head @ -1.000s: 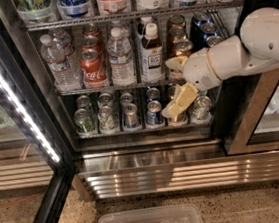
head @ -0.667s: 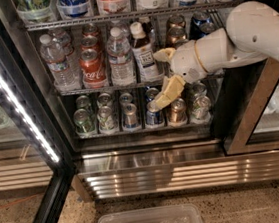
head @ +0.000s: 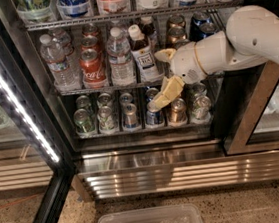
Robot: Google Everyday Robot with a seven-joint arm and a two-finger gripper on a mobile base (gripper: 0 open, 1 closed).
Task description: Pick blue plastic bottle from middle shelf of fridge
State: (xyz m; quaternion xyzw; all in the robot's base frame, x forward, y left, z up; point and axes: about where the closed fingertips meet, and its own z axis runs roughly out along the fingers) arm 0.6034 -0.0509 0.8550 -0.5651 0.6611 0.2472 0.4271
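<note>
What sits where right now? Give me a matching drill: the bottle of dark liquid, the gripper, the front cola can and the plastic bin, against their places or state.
Things:
1. dark bottle
2. gripper
3. cola can
4. plastic bin

Places or state:
A. on the floor below the fridge
B. middle shelf, between two water bottles
C. open, at the shelf fronts, just right of the dark bottle
D. middle shelf, between a water bottle and the gold cans

Pairs: 1-D, 2-C, 3-B, 4-A.

1 close camera looks down into the fridge (head: 157, 179), gripper (head: 164, 75) mid-frame.
</note>
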